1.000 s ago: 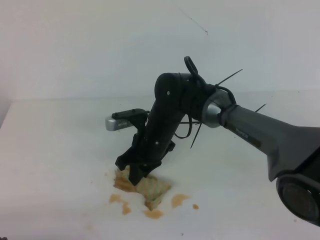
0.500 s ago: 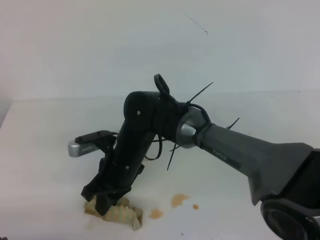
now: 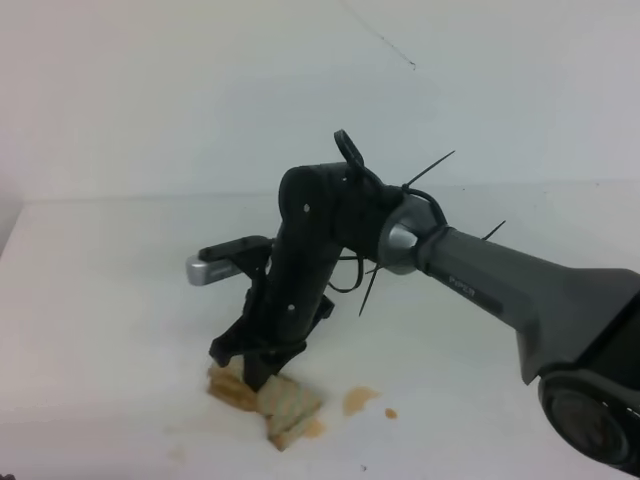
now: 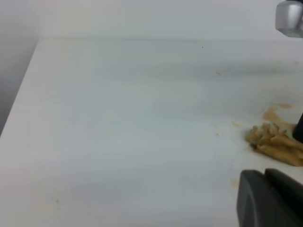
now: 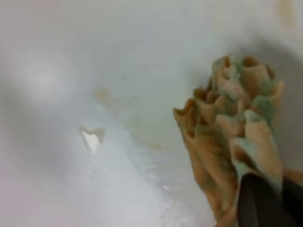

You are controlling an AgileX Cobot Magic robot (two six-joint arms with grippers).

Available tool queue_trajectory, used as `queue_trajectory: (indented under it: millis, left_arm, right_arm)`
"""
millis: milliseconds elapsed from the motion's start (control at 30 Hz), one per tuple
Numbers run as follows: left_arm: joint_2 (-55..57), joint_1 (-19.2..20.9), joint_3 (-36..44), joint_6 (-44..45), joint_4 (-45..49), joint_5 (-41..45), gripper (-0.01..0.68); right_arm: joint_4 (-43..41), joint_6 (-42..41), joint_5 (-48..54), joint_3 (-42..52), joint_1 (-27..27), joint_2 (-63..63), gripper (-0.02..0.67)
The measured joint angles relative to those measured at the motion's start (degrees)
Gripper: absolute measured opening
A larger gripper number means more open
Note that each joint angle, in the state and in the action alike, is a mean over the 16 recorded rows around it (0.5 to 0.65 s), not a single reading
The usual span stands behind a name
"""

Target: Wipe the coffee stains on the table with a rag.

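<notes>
My right gripper (image 3: 259, 377) reaches across to the front left of the table (image 3: 100, 300) and is shut on the rag (image 3: 283, 404). The beige rag is bunched into folds and pressed on the surface. In the right wrist view the wet, crumpled rag (image 5: 227, 142) sits just ahead of my dark fingers (image 5: 259, 202). Orange-brown coffee stains (image 3: 358, 400) lie right of the rag, with a small droplet (image 3: 390, 412) further right. The left wrist view shows the rag (image 4: 277, 144) at the right edge, with a faint stain (image 4: 274, 112) behind it. A dark part of my left gripper (image 4: 267, 198) shows at the bottom right.
The silver camera housing (image 3: 205, 270) on the right wrist sticks out to the left above the rag. The white wall (image 3: 200, 90) rises behind the table. The table's left edge (image 4: 21, 104) runs along a grey gap.
My right gripper swept the rag leftward, then came back right. The stain patches left of and under the rag have been wiped thin; the ones at the right are unchanged.
</notes>
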Motion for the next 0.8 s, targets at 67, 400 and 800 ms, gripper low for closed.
queue_trajectory:
  millis: [67,400,800]
  left_arm:
    - [0.0,0.0,0.0,0.0,0.0,0.0,-0.003]
    - [0.0,0.0,0.0,0.0,0.0,0.0,-0.002]
    - [0.0,0.0,0.0,0.0,0.0,0.0,-0.002]
  right_arm:
    - [-1.3,0.3,0.0,1.3,-0.5,-0.6,0.021]
    - [-8.4,0.7,-1.0,11.9,-2.1,-6.9,0.021]
    - [-11.7,-0.3,-8.6,30.2,-7.7,-16.6,0.021]
